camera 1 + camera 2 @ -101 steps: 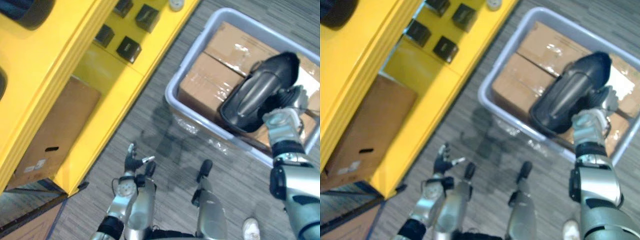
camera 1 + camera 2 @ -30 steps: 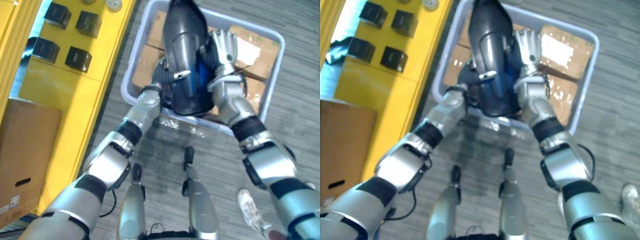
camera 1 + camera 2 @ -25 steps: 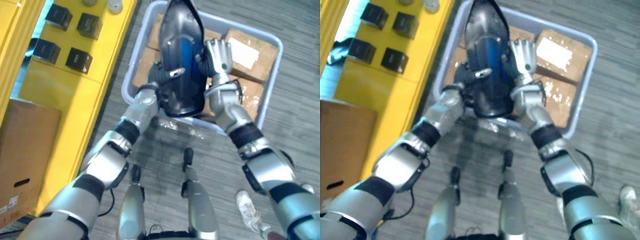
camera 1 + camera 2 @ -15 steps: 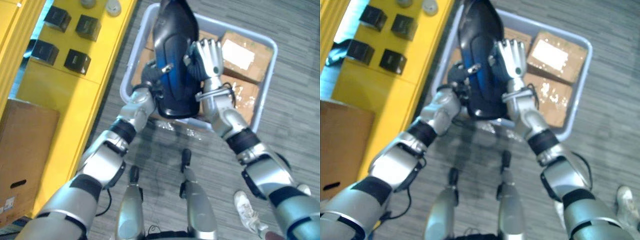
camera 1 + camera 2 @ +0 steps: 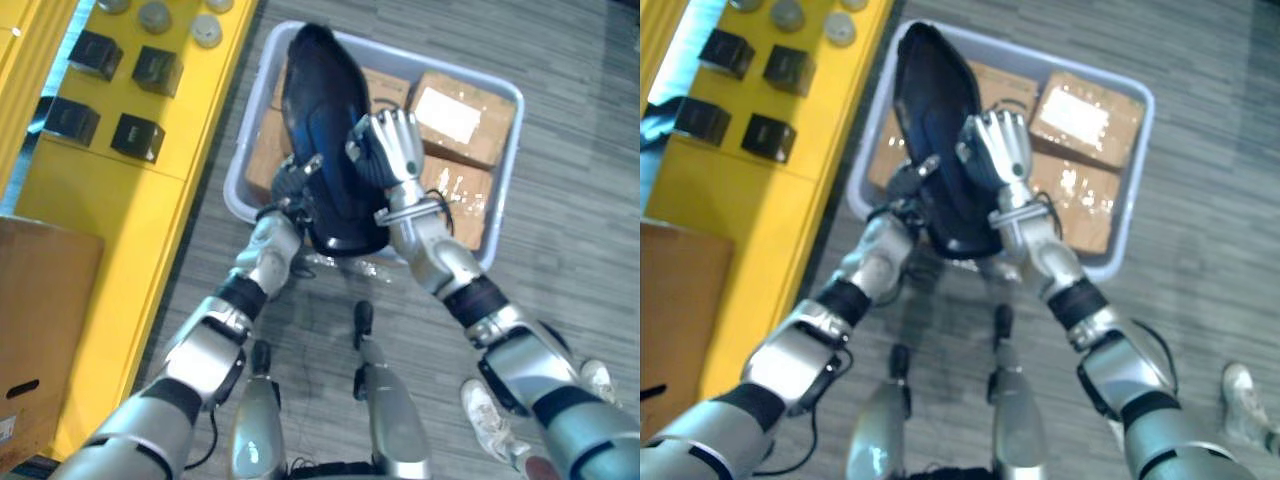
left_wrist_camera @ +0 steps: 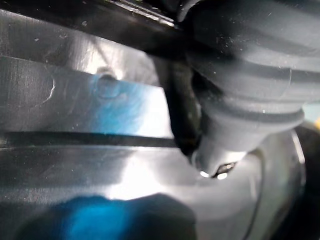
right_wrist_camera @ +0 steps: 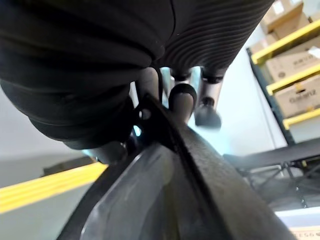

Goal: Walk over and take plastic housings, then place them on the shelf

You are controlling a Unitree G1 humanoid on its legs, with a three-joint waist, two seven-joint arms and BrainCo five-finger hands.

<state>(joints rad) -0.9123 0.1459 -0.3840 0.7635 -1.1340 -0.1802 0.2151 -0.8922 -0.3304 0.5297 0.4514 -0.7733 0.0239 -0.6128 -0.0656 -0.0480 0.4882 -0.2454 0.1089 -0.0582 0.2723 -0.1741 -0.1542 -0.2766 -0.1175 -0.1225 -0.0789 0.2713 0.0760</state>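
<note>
A large glossy black plastic housing (image 5: 325,110) is held up on end between both hands, above the grey bin (image 5: 450,68). My right hand (image 5: 388,150) lies on its right side; in the right wrist view its fingers (image 7: 182,100) hook over the housing's edge (image 7: 175,200). My left hand (image 5: 292,185) grips the lower left part, one finger showing on the front face and the others behind. The left wrist view has the housing's shiny surface (image 6: 75,125) right against that hand.
The bin holds several taped cardboard boxes (image 5: 455,105). To the left runs the yellow shelf (image 5: 120,200) with small black boxes (image 5: 135,137) and round grey caps (image 5: 207,30). A big cardboard box (image 5: 40,330) sits on its lower level. A person's white shoe (image 5: 487,415) is at the lower right.
Earlier only the right hand held the housing and the left hung low; now both hands hold it. Over the last second it has swung leftward, and the camera has shifted.
</note>
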